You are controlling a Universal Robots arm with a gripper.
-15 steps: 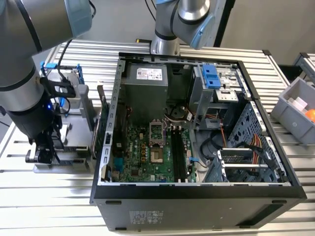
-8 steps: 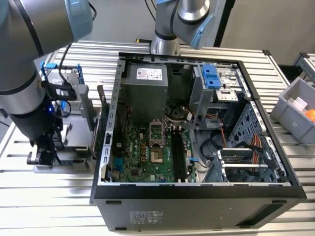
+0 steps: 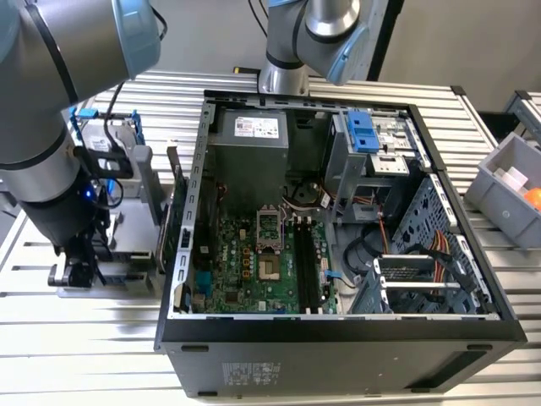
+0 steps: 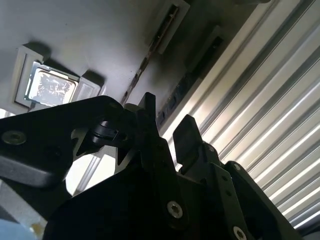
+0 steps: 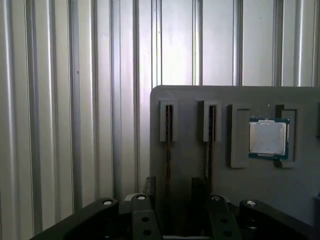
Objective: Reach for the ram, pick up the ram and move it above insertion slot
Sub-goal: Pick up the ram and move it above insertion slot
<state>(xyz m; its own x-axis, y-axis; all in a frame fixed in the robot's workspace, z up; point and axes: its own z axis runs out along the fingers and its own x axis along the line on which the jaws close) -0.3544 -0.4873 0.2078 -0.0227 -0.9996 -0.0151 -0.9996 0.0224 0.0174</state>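
Ribbed aluminium table (image 3: 101,372) carries everything. Claw (image 5: 172,187) is spread open, gripping nothing, fingers (image 4: 150,130) straddling one RAM stick (image 5: 168,150) that stands on edge in a slot of the grey holder plate (image 5: 200,165). Second RAM stick (image 5: 210,145) sits in the neighbouring slot, just beside the first. CPU chip (image 5: 268,138) lies flat in a recess on the same plate, further along from the sticks. In the exterior view the arm (image 3: 51,178) hangs down over the holder at the exterior view's left, beside the open PC case (image 3: 338,338). Motherboard (image 3: 245,262) lies inside the case, with its dark RAM slots (image 3: 307,262) next to the CPU socket (image 3: 269,224). Grey bin (image 3: 507,182) at the exterior view's right edge.
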